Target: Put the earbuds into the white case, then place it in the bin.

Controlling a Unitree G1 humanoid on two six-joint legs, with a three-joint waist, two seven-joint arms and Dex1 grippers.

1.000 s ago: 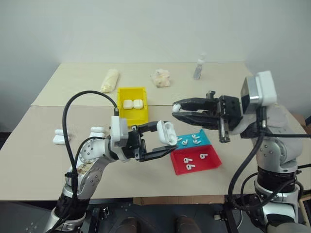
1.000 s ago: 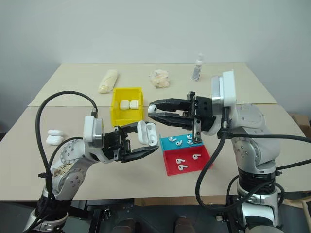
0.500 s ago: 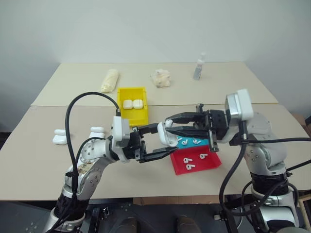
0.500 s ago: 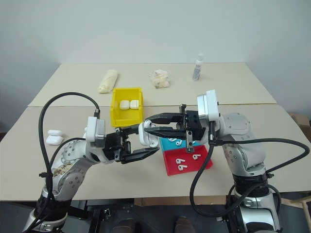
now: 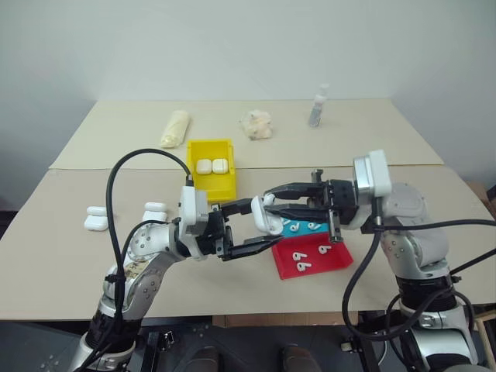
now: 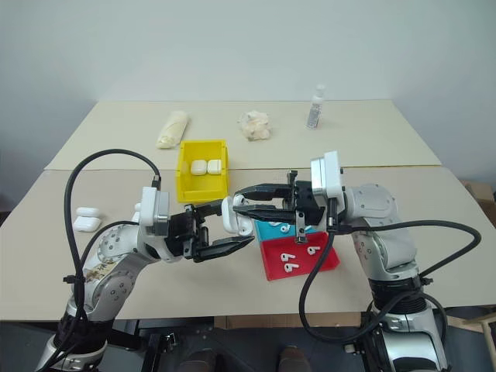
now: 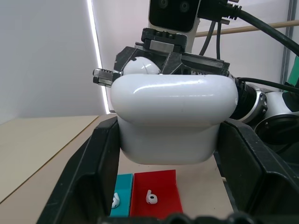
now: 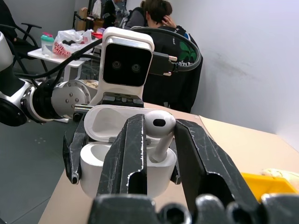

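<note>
While my left gripper [image 5: 260, 230] clamps the open white case [image 5: 266, 214] at frame centre, my right gripper [image 8: 159, 140] pinches an earbud [image 8: 160, 127] over its opening. I see the yellow bin [image 5: 212, 184] just above-left, with two cases inside.

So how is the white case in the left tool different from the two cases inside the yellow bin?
The held white case has its lid open; the two cases in the bin are closed. It is up in the air in the left tool; they lie side by side on the bin floor. All are glossy white and rounded.
</note>
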